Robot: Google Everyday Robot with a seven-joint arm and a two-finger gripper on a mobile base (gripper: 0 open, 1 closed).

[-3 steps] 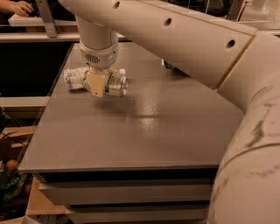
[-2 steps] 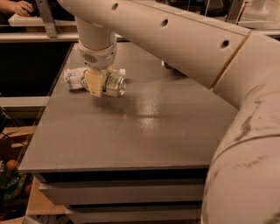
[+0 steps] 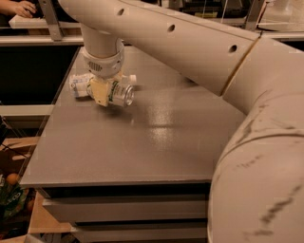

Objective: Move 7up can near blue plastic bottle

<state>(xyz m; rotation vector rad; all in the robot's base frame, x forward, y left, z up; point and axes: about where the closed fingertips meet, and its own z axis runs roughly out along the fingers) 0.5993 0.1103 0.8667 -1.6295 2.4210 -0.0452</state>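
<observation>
The 7up can (image 3: 121,94) is silver-white with green marks. It lies on its side with its shiny end facing right, at the back left of the grey table (image 3: 142,152). My gripper (image 3: 105,93) comes down from the big white arm (image 3: 190,42) and is opening at the can, its yellowish fingers (image 3: 98,92) on the can's left part. The blue plastic bottle (image 3: 80,85) lies on its side right behind the can and gripper. Its labelled end shows at the left and its white cap (image 3: 132,78) at the right. The middle of the bottle is hidden by the gripper.
The table's left edge (image 3: 47,123) and front edge (image 3: 123,182) drop off to the floor, where cardboard and small items (image 3: 14,190) lie. A person's hand (image 3: 21,8) rests on a ledge at the back left. My arm fills the right side.
The gripper and can have stayed at almost the same spot beside the bottle, perhaps a touch lower. The bottle has not moved.
</observation>
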